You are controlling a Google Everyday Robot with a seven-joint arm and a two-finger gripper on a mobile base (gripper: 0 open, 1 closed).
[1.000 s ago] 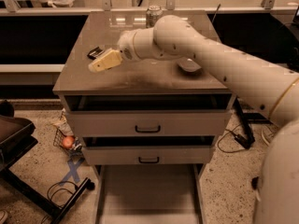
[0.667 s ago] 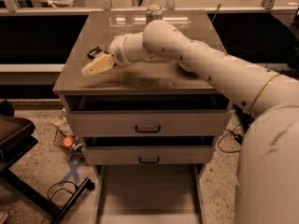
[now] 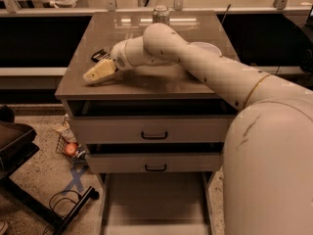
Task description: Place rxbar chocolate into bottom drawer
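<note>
The rxbar chocolate [image 3: 100,56], a small flat black-wrapped bar, lies on the cabinet top [image 3: 161,77] near its left edge. My gripper [image 3: 97,74] hovers low over the left front part of the top, just in front of the bar, with its cream fingers pointing left. It holds nothing that I can see. The bottom drawer [image 3: 155,199] is pulled out below the two upper drawers, and its flat floor is bare.
A can [image 3: 160,14] stands at the back of the cabinet top. A pale bowl [image 3: 208,48] sits behind my arm on the right. The two upper drawers [image 3: 154,130] have black handles. A black chair base [image 3: 19,155] and floor clutter lie at the left.
My gripper has moved left and toward the front edge of the cabinet top, ending closer to the black bar. The bar and drawers have not moved.
</note>
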